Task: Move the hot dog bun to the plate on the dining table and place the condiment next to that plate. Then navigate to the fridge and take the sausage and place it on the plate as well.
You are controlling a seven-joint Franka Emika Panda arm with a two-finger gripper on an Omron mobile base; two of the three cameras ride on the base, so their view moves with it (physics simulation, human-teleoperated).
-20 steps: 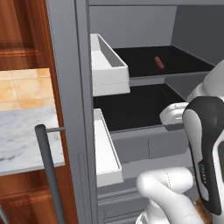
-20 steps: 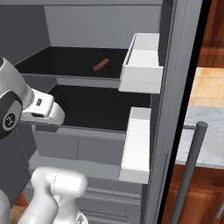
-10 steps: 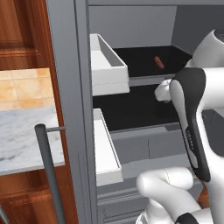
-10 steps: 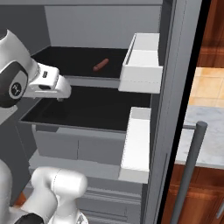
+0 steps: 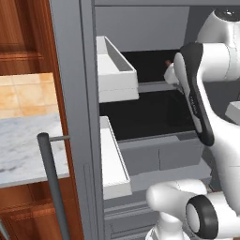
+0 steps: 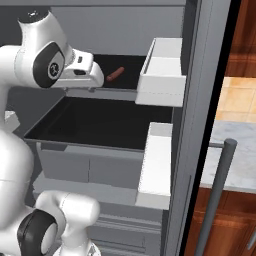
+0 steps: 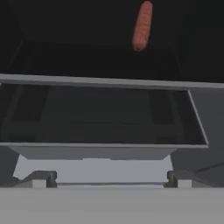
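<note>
I am at the open fridge [image 6: 200, 100] with my arm raised to the level of its upper dark shelf [image 6: 130, 67]. The sausage [image 6: 115, 74] lies on that shelf, well back from the front lip, alone on the dark surface. My pincer [image 6: 94, 82] is at the shelf's front edge, and its jaws stand wide apart with nothing between them; the two finger tips [image 7: 43, 178] sit far to either side at the bottom of the hand view.

What the reach turns on is this — the sausage [image 7: 142, 25] lies ahead of the pincer, deeper into the shelf, and a little to the right of my centre line in the hand view. Its long axis runs nearly along my line of sight, tipped only slightly, so it points roughly away from me and not across my path. My fingers are spread left and right, which I judge suits that lie: they would close across the thin width of the sausage.

From the left base view my forearm hides most of the sausage [image 5: 168, 62]; only its end peeks out beside the wrist. I judge the next move to be a push forward over the shelf lip and slightly right — the sausage is still well apart from my fingers.
</note>
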